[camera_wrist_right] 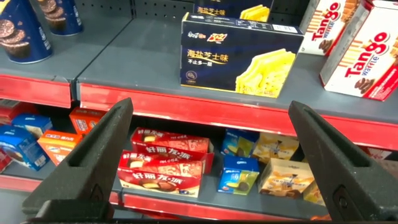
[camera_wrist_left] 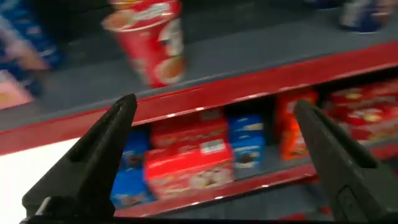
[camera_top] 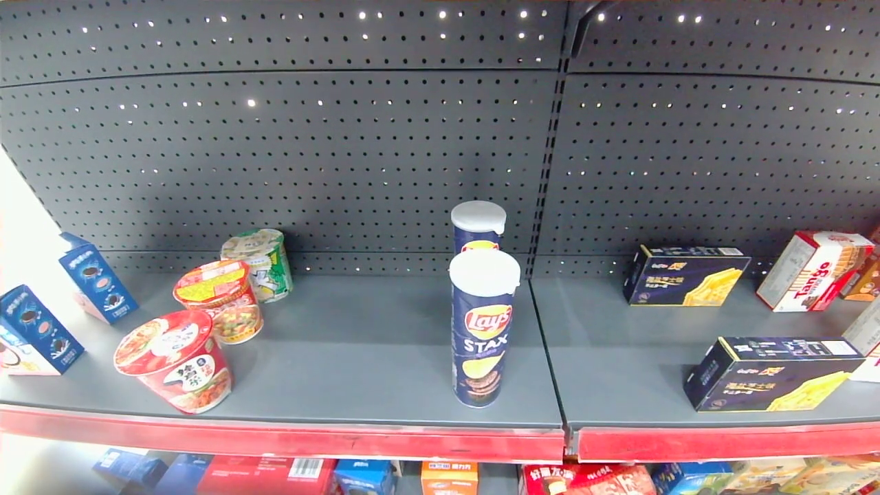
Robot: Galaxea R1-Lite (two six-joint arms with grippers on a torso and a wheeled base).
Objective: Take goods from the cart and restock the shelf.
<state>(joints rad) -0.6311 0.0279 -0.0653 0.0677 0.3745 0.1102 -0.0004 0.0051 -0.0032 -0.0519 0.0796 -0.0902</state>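
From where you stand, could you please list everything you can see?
cans: 2, navy, white lids, mid-shelf, one behind the other
cups: 3, two red, one green, left of cans
cookie boxes: 2, blue, far left
cracker boxes: 2, navy, right section
wafer boxes: at least 2, red-white, far right
lower boxes: several, mixed colours, shelf below
shelf: 1, grey, red edge
left gripper: 1, black, open, facing lower boxes
right gripper: 1, black, open, facing lower boxes

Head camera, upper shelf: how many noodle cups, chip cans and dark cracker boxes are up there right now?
Noodle cups: 3
Chip cans: 2
Dark cracker boxes: 2
Total: 7
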